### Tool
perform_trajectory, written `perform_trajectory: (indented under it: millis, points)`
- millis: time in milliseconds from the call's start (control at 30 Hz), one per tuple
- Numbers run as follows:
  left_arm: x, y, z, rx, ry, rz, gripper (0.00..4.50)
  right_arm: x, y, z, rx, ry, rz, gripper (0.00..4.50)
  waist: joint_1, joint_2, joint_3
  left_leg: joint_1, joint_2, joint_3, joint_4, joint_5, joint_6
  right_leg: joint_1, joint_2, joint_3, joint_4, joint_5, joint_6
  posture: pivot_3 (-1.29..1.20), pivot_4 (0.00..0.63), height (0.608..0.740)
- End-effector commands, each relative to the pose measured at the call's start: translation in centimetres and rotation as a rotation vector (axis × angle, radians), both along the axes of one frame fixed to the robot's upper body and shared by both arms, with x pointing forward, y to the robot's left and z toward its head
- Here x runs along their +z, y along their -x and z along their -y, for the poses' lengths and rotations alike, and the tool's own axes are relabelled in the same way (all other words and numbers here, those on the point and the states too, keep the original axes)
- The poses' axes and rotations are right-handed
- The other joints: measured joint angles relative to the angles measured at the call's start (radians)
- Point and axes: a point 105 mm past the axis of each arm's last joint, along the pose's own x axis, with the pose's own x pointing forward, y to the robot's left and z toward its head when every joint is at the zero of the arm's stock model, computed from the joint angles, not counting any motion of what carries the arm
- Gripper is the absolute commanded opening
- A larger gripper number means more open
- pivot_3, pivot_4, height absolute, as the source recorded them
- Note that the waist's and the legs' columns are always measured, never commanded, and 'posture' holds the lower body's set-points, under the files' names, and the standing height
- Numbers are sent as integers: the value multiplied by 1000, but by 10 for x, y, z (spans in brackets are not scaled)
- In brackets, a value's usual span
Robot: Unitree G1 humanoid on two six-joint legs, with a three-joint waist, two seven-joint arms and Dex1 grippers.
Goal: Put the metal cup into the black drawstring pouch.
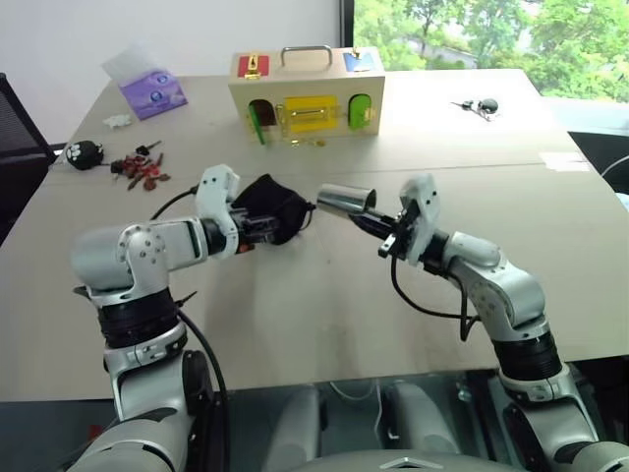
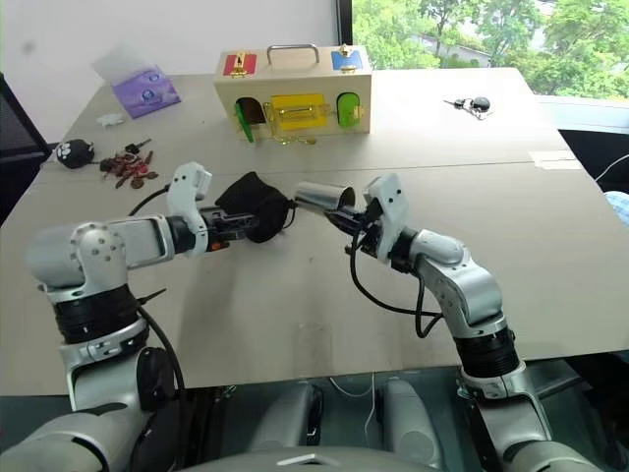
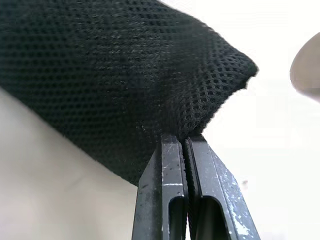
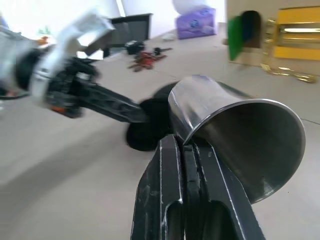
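At frame center, the left gripper (image 3: 186, 145) is clamped on the soft black mesh pouch (image 1: 270, 208); just right of it, the right gripper (image 4: 184, 150) pinches the rim of the shiny, smooth metal cup (image 1: 344, 200), tipped sideways above the table (image 1: 324, 315).

Right fingers (image 2: 346, 212) pinch the metal cup (image 2: 322, 198) beside the left-held black drawstring pouch (image 2: 254, 206).

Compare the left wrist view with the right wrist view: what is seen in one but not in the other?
Left wrist view: the mesh weave of the black drawstring pouch, pinched in the left gripper.

Right wrist view: the right gripper clamped on the rim of the metal cup, plus the wooden box and purple tissue pack.

Both: the pouch, the left gripper, the table.
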Motion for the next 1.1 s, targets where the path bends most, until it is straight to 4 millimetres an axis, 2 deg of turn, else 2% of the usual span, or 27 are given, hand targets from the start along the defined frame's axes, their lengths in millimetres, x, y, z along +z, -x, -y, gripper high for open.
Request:
perform_trajectory:
  millis: [33,100,233,333,500,667,767,833,967,1100]
  points:
    - [11,-4,2,-13,8,29,0,12,16,-11,87,-25,43,28,1,0,0,0,0,0,0,0,0,0,0,0,0,0,0,0,150,740]
    - [14,-6,8,-36,22,30,0,7,20,-18,121,-19,19,28,3,0,0,0,0,0,0,0,0,0,0,-1,0,0,0,0,150,740]
    - [17,-9,16,-78,19,27,0,-5,4,-29,75,-45,-39,28,3,0,0,0,-1,0,0,0,0,0,-1,0,-1,0,0,0,150,740]
    - [18,-8,22,-104,-13,39,0,-16,3,-34,99,-34,-64,28,3,0,0,0,0,0,0,2,-3,0,-1,0,-1,0,0,0,150,740]
    - [20,1,34,-176,-24,49,0,-33,-13,-39,36,22,-54,28,1,0,0,0,-1,0,0,2,-3,0,-1,0,-1,0,0,0,150,740]
    - [15,12,30,-188,-66,41,0,-43,-32,-38,-65,64,-51,28,-1,0,0,0,0,0,-1,2,-4,-1,0,1,-1,0,0,0,150,740]
    - [16,16,30,-197,-81,59,0,-47,-32,-44,-48,112,-16,28,1,0,0,0,0,0,-1,2,-5,-1,-1,1,-1,0,0,0,150,740]
    - [20,17,33,-203,-69,77,0,-50,-32,-52,-26,149,20,28,2,0,0,0,0,0,-1,2,-5,-1,-1,1,-1,0,0,0,150,740]
    - [28,19,41,-215,-51,129,0,-52,-19,-84,131,238,164,28,-1,0,0,0,0,0,-1,3,-5,-1,-1,1,-1,0,0,0,150,740]
    - [36,24,49,-256,-38,172,0,-37,-24,-107,159,235,283,28,-3,0,0,0,0,0,-1,3,-5,-1,0,1,-1,0,0,0,150,740]
